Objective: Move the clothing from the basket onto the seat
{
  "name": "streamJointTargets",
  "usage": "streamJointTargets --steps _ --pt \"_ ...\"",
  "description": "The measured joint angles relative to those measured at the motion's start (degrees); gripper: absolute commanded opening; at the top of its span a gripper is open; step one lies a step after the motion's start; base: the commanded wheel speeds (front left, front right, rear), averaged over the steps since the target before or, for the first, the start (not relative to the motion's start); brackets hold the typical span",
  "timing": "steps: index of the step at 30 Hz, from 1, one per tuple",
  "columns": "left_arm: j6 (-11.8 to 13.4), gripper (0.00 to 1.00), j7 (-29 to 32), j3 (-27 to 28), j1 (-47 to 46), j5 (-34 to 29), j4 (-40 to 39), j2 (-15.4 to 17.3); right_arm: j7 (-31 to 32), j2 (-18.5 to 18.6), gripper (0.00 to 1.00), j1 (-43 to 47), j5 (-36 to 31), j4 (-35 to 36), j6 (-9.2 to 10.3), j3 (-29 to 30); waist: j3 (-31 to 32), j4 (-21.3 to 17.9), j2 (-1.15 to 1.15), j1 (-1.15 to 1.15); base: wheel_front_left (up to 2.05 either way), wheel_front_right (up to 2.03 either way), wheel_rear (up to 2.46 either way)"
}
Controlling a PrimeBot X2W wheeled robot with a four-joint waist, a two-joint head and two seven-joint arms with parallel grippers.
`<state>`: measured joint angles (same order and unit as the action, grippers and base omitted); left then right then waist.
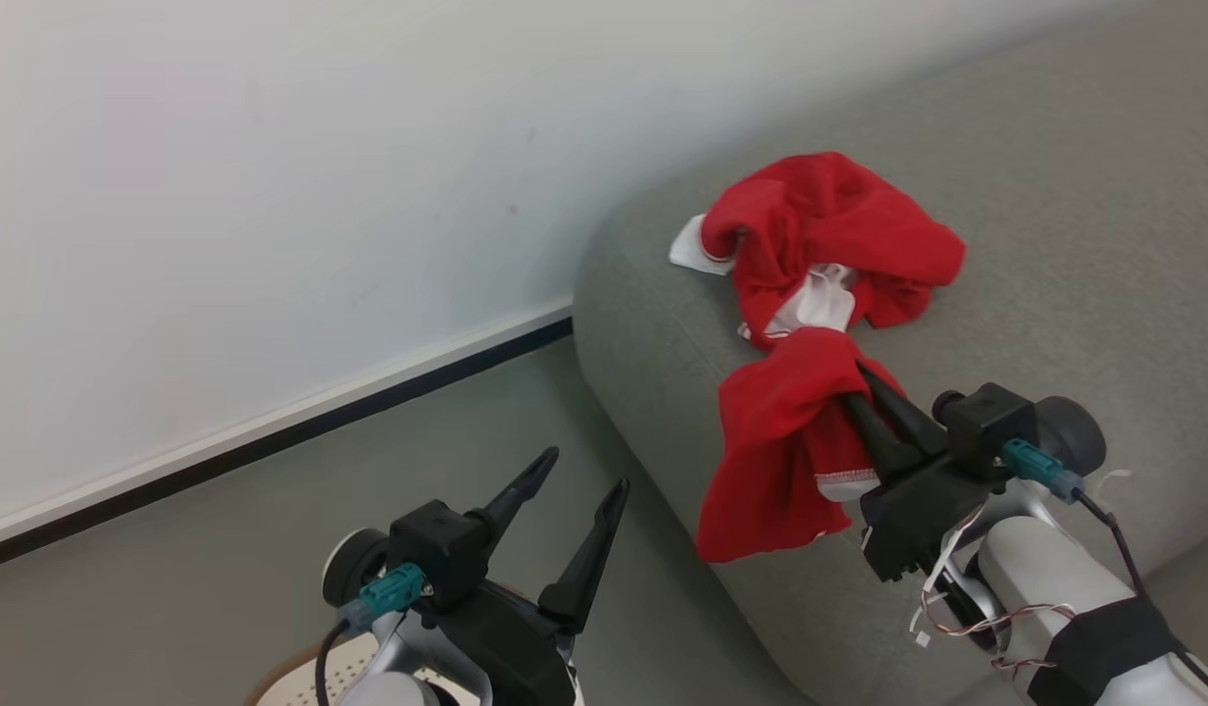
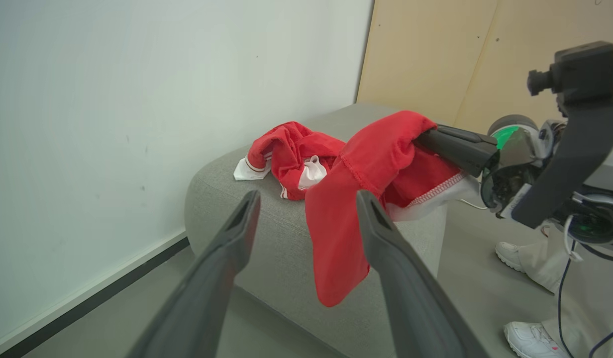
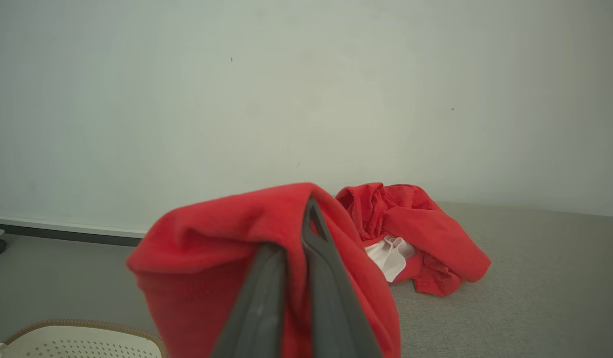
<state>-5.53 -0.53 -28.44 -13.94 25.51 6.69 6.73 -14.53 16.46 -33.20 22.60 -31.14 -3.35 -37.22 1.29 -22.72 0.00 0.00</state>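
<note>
Left gripper (image 1: 584,469), jaws standing apart, gripping nothing, basket (image 1: 300,679) sitting beneath it; right gripper (image 1: 856,382) is clamping a red garment (image 1: 771,461) hanging below it beside the seat (image 1: 1055,245), the jersey (image 1: 830,230) lying on the seat just beyond

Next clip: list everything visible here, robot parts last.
loose garment: one, red and white, crumpled on the seat
held garment: one, red with white edging, hanging at the seat's edge
seat: one, grey, by the white wall
basket: one, cream, brown rim, on the floor
wooden panel: one, tan, behind the seat
person's shoes: two, white, on the floor
left gripper: one, dark, jaws open
right gripper: one, dark, jaws shut on held garment
</note>
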Motion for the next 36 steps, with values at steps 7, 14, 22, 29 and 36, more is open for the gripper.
streamJointTargets --steps 7,14,22,29,36 --pt "0.1 1.0 -0.1 -1.4 0.5 -0.3 -0.3 -0.6 0.0 2.7 0.0 1.8 0.0 3.2 1.32 2.1 -1.2 -4.4 0.0 0.0 0.0 0.0 0.0" --pt "0.0 1.0 0.0 -2.1 -1.0 -0.5 0.2 -1.1 0.0 4.0 0.0 2.8 0.1 5.4 2.33 4.0 -4.2 -7.0 0.0 0.0 0.0 0.0 0.0" --pt "0.4 1.0 0.2 -1.3 -1.5 -0.9 0.3 -0.5 0.0 4.0 0.0 -0.7 0.2 5.0 1.71 5.4 -7.1 -8.0 0.0 0.01 0.0 0.0 0.0" --pt "1.3 1.0 0.9 -0.3 -3.7 -2.0 -1.3 0.7 -0.2 5.5 0.0 -11.4 1.2 0.8 -0.34 8.0 -10.5 -7.6 0.0 0.01 0.0 0.0 0.0" --pt "1.6 1.0 2.3 0.2 -6.1 -3.1 -3.7 2.2 0.4 7.3 0.0 -24.0 2.2 -4.0 -1.74 10.9 -14.8 -5.9 0.0 0.01 0.0 0.0 0.0"
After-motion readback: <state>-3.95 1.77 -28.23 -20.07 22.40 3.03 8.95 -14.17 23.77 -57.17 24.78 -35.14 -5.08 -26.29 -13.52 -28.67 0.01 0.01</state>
